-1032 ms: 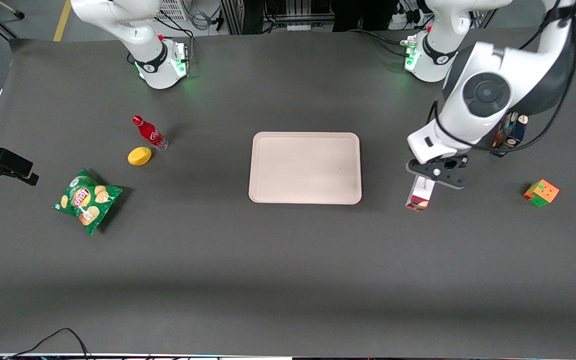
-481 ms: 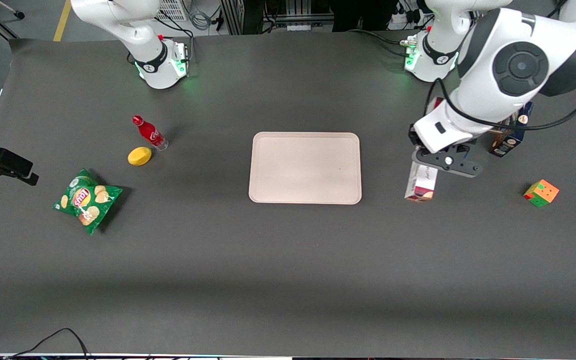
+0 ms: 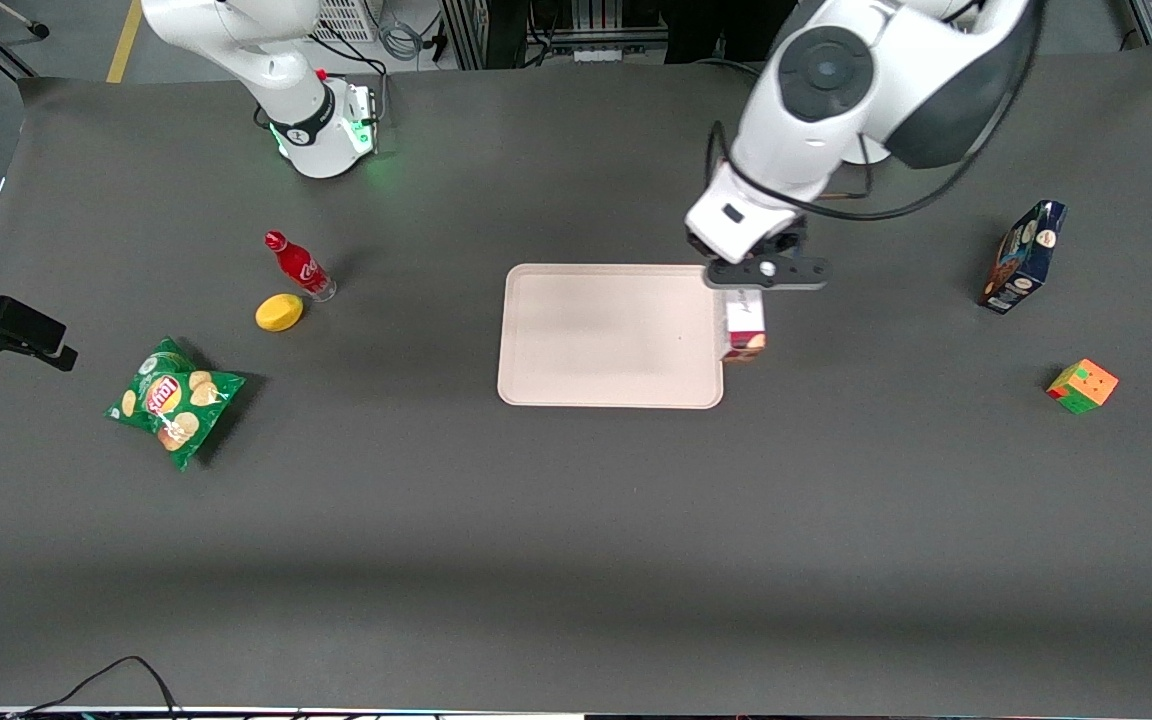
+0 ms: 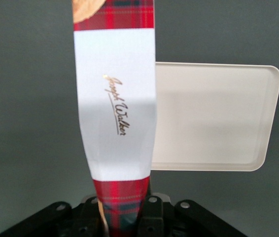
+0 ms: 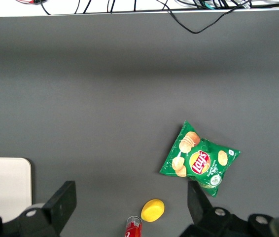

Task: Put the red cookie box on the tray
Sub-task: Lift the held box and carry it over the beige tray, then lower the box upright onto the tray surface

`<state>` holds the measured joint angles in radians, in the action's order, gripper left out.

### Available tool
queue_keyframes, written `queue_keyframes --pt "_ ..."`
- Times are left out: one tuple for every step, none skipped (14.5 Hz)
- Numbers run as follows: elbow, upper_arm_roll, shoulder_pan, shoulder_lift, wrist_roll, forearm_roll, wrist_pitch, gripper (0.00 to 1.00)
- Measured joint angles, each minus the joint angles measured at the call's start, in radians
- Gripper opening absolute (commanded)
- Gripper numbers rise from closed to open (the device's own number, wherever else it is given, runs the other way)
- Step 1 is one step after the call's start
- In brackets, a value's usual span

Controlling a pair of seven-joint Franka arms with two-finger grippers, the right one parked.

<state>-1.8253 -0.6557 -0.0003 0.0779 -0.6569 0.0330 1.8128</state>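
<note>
Dark grey matting covers the desk (image 3: 576, 520), on which everything is laid out. Toward the parked arm's end, a green crisp bag (image 3: 176, 398) is seen lying flat, with a yellow lemon (image 3: 279, 312) and a small red bottle (image 3: 299, 265) just beside each other farther from the front camera. At the middle lies the tray (image 3: 606, 340), bare of any load. At its edge nearer the working arm, the gripper (image 3: 748, 282) is held above the desk with its jaws closed on one end of the red cookie box (image 3: 742, 328), which hangs lengthwise below them, clear of the surface. In the wrist view the box (image 4: 116, 106) is seen running straight out from the jaws, with the tray (image 4: 213, 118) showing past one long side of it; the box is judged to sit over the tray's rim, not yet over its middle, so the carry is judged unfinished. Toward the working arm's end, a dark blue box (image 3: 1023, 256) is seen lying on its side, and a coloured puzzle cube (image 3: 1082, 386) rests nearer the front camera, both well apart from the tray.
</note>
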Motion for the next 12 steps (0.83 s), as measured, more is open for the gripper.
queue_keyframes --pt "-0.032 -0.021 0.0 0.001 -0.02 0.0 0.043 0.09" --pt "-0.071 -0.039 -0.001 0.002 -0.032 0.0 0.089 0.09" --pt "-0.116 -0.054 -0.001 0.002 -0.039 0.0 0.145 0.09" --pt "-0.166 -0.066 -0.001 0.002 -0.042 0.0 0.21 0.09" --pt "-0.218 -0.076 -0.001 0.002 -0.045 0.0 0.277 0.09" --pt "-0.264 -0.083 -0.001 0.002 -0.049 0.0 0.339 0.09" --pt "-0.308 -0.09 -0.001 0.002 -0.06 0.0 0.4 0.09" --pt "-0.352 -0.101 -0.001 0.003 -0.078 -0.001 0.462 0.1" --pt "-0.394 -0.112 -0.001 0.003 -0.092 -0.001 0.523 0.1" --pt "-0.43 -0.12 -0.001 0.004 -0.1 -0.001 0.573 0.1" --pt "-0.459 -0.124 -0.001 0.007 -0.105 -0.001 0.61 0.1" --pt "-0.48 -0.127 -0.002 0.012 -0.108 -0.001 0.636 0.1"
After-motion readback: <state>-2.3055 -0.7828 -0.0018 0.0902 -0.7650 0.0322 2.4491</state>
